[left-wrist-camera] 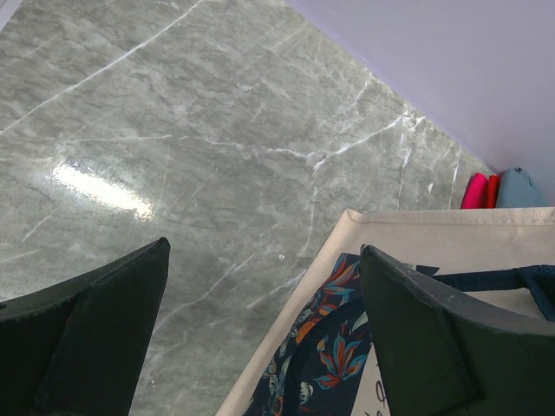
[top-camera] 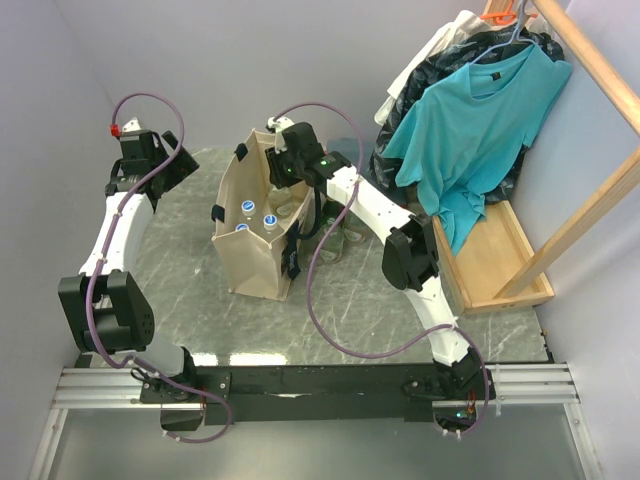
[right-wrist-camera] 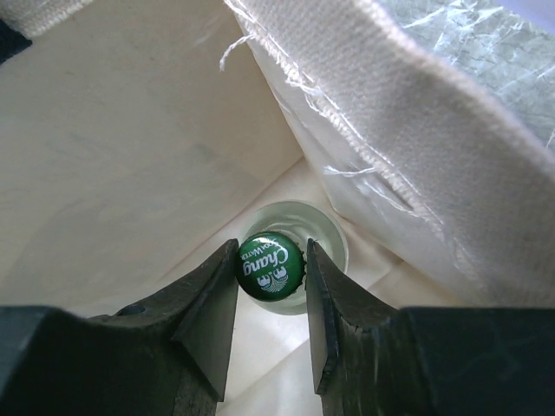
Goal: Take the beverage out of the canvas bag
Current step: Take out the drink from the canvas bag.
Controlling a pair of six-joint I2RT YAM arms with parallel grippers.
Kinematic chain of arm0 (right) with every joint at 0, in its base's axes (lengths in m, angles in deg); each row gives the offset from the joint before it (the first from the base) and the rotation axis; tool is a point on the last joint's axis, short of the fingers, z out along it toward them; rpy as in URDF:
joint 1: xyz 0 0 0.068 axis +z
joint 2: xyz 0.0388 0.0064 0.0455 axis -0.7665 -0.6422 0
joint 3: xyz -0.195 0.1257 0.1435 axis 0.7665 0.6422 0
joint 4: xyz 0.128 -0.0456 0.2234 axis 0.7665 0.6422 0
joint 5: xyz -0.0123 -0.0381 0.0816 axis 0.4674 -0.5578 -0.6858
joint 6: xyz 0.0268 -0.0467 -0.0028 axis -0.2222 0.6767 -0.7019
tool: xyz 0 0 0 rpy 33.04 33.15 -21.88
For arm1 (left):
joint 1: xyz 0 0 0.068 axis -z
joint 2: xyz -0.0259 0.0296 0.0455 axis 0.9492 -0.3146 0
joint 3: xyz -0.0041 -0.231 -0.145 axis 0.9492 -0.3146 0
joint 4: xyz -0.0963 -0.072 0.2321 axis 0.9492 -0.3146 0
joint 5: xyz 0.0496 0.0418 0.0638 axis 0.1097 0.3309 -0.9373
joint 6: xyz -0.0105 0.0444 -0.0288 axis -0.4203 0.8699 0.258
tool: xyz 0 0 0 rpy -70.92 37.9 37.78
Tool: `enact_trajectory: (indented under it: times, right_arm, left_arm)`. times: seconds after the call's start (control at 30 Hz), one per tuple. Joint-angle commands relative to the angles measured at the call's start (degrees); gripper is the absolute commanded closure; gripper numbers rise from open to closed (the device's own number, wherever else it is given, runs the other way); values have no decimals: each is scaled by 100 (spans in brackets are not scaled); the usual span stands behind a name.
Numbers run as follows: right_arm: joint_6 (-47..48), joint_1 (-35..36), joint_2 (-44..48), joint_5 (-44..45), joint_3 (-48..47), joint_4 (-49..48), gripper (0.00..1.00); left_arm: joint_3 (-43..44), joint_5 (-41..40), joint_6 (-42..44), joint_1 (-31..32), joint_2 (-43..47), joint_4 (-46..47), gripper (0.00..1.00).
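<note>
Down inside the canvas bag, the right gripper has its jaws pinched on the green cap of the beverage bottle, which stands upright deep in its compartment. The trick now, I'd say, is a slow, straight vertical lift so the cap doesn't slip and the canvas doesn't snag. The left gripper hovers over the tabletop beside the bag, jaws wide open and empty, handy for steadying it.

Beige canvas bag, green bottle cap, grey white-veined table, teal shirt.
</note>
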Motion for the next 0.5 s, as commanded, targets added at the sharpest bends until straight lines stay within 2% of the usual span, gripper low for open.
enact_trajectory:
  times: [0.0,0.23,0.47]
  right_arm:
    - [-10,-12,-34,7,-118,-75,100]
    - [60,32,519,-63,558,-761,100]
    - [87,41,669,7,427,-893,100]
  left_arm:
    - [-1,84,87,-13,190,113,4]
    - [-1,93,87,-13,181,112,4]
    - [7,110,78,-22,163,130,4]
